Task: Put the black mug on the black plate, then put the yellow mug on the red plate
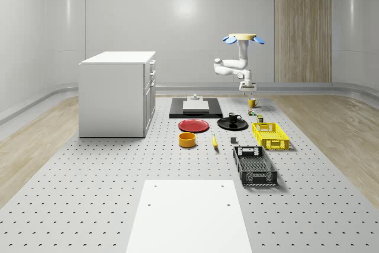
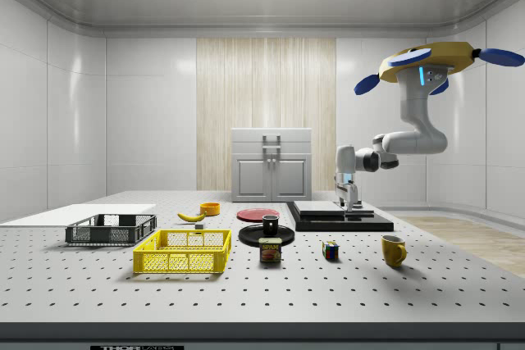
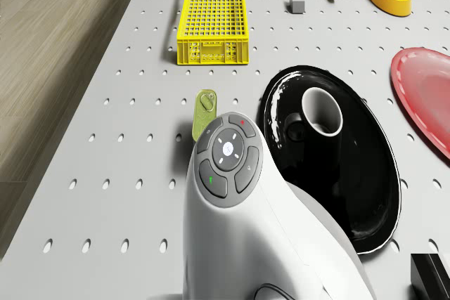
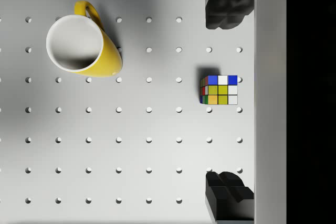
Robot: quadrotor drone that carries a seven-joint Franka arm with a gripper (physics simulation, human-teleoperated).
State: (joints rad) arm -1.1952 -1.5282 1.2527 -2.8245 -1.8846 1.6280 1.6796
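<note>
Black mug already on black plate. Drone hovers; pincer wide, empty, off to one side of yellow mug. Mug rigid, glossy, likely slippery: grip rim wall or handle.

Two mugs, black and yellow; two plates, black and red; two crates, yellow and black.

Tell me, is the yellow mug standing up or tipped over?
Standing up. The yellow mug shows its open mouth to the wrist view and sits upright in the side view.
</note>
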